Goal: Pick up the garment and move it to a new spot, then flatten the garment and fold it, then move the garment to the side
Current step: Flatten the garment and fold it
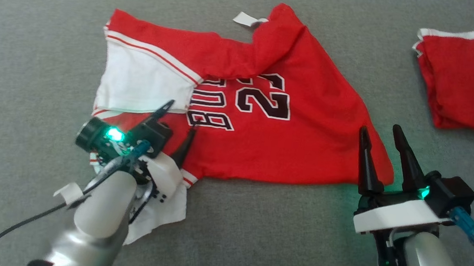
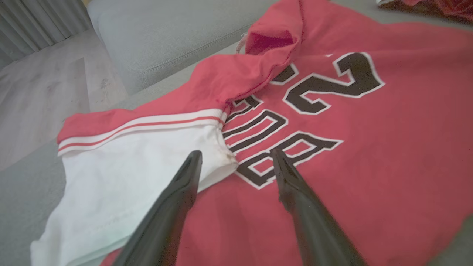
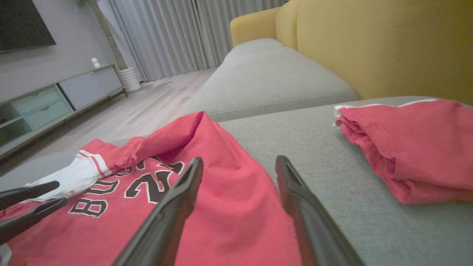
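The garment is a red jersey (image 1: 307,126) with black "23" lettering and white sleeves, spread crumpled on the grey couch seat (image 1: 30,65). Its top part is folded down over the lettering. My left gripper (image 1: 183,115) is open and hovers over the jersey's left side, where the white sleeve (image 2: 140,173) meets the lettering (image 2: 235,152). Another white sleeve (image 1: 159,217) lies under that wrist. My right gripper (image 1: 380,129) is open at the jersey's lower right corner, fingers straddling the hem edge (image 3: 239,159). In the right wrist view the left gripper (image 3: 59,192) shows at the left edge.
A second red garment (image 1: 468,81), folded with white trim, lies at the far right of the seat (image 3: 414,147). A yellow sofa back (image 3: 369,44) rises behind it. Another grey cushion (image 3: 266,81) adjoins the seat. Wood floor and a low cabinet (image 3: 55,99) lie beyond.
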